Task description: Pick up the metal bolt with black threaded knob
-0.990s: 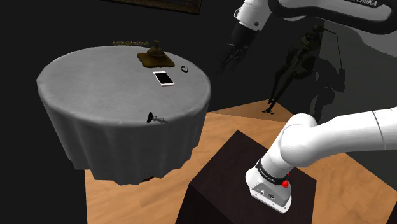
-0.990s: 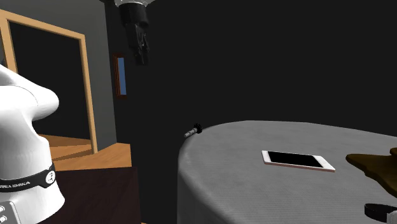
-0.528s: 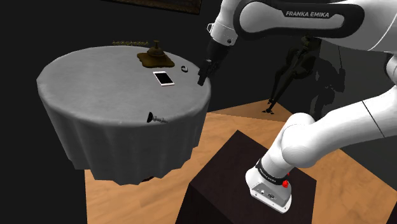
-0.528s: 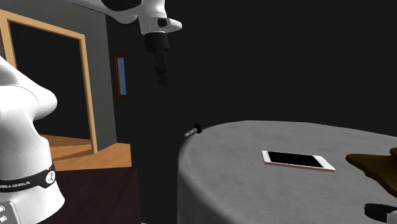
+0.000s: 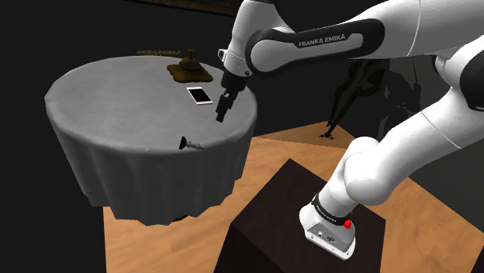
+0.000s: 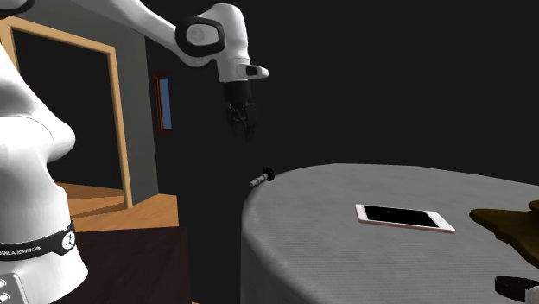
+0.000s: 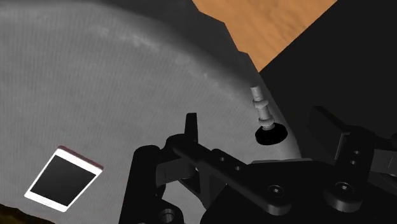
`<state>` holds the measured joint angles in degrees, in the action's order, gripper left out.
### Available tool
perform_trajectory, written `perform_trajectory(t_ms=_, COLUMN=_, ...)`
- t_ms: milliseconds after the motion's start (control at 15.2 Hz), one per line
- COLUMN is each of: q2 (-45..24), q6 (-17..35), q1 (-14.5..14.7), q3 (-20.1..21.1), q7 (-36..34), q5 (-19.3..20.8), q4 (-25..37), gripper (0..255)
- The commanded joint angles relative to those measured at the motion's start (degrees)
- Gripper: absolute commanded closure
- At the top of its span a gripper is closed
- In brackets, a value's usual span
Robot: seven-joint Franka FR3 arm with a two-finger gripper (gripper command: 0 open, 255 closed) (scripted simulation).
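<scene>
A small metal bolt with a black knob (image 5: 190, 143) lies on its side at the near edge of the round table (image 5: 116, 105), which is draped in a grey cloth. In the second exterior view the bolt (image 6: 262, 178) sits on the table's left rim. My black gripper (image 5: 220, 117) hangs in the air above the table's edge, apart from the bolt, and points down. It also appears high over the bolt (image 6: 243, 131). In the wrist view the fingers (image 7: 191, 127) stand apart with nothing clasped, and the bolt (image 7: 263, 114) lies on the cloth beyond them.
A white-framed phone (image 5: 200, 95) lies flat near the table's middle. A brown mat with a dark object (image 5: 188, 70) and a small black ring (image 5: 225, 84) sit farther back. My dark stand (image 5: 295, 225) rests on the wooden floor. A wood-framed doorway (image 6: 112, 121) stands at the second exterior view's left.
The arm has swung down and toward the shoulder view's left, carrying the gripper from beside the table to above its edge, closer to the bolt. Nothing on the table moved.
</scene>
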<state>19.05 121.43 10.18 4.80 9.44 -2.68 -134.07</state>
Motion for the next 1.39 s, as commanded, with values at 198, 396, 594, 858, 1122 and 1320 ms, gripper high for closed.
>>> perform_trajectory(t_ms=198, q2=-9.51, q6=6.58, q1=1.86, q3=2.21, q7=2.83, q5=2.07, q4=2.79, gripper=0)
perform_trajectory(t_ms=396, q2=-15.23, q6=10.12, q1=2.82, q3=3.44, q7=4.16, q5=3.96, q4=4.76, gripper=0)
perform_trajectory(t_ms=594, q2=-20.9, q6=13.21, q1=3.82, q3=4.52, q7=5.1, q5=6.34, q4=7.06, gripper=0)
perform_trajectory(t_ms=858, q2=-22.7, q6=16.18, q1=3.86, q3=4.46, q7=4.58, q5=6.96, q4=5.86, gripper=0)
perform_trajectory(t_ms=1122, q2=-24.47, q6=18.81, q1=3.9, q3=4.37, q7=4.04, q5=7.61, q4=4.96, gripper=0)
perform_trajectory(t_ms=1320, q2=-24.43, q6=18.78, q1=3.89, q3=4.37, q7=4.07, q5=7.6, q4=4.95, gripper=255)
